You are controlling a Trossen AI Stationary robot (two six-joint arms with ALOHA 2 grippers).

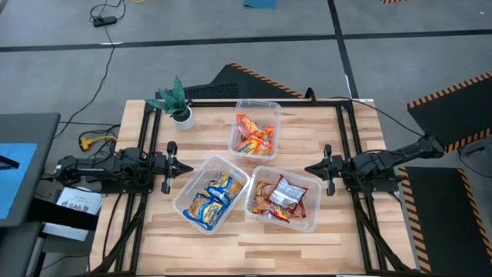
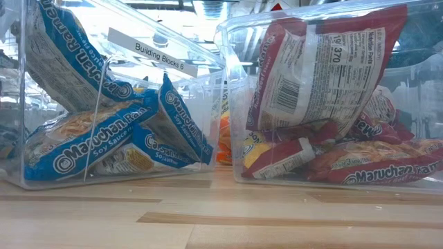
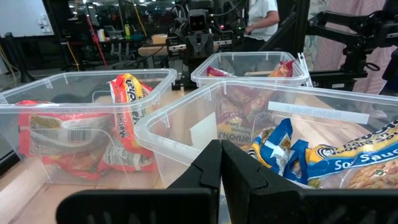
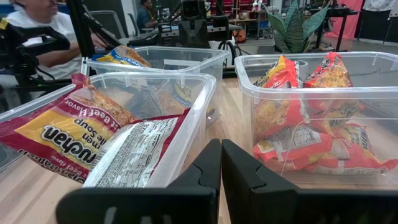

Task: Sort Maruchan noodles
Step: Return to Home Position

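Three clear tubs hold the noodle packets. Orange packets (image 1: 254, 135) lie in the far tub, yellow-and-blue ones (image 1: 213, 198) in the near left tub, red-and-silver ones (image 1: 282, 197) in the near right tub. In the low view the blue packets (image 2: 104, 131) and red packets (image 2: 325, 90) lean against the tub walls. My left gripper (image 1: 183, 166) is shut and stands left of the blue tub; its fingers (image 3: 221, 177) touch nothing. My right gripper (image 1: 314, 168) is shut, just right of the red tub, fingers (image 4: 221, 174) free.
A small green potted plant (image 1: 177, 101) stands at the table's far left corner. A black frame rail (image 1: 342, 138) runs along the table's sides. Bare wood (image 1: 254, 246) lies along the near edge. A person (image 4: 37, 25) sits beyond the table.
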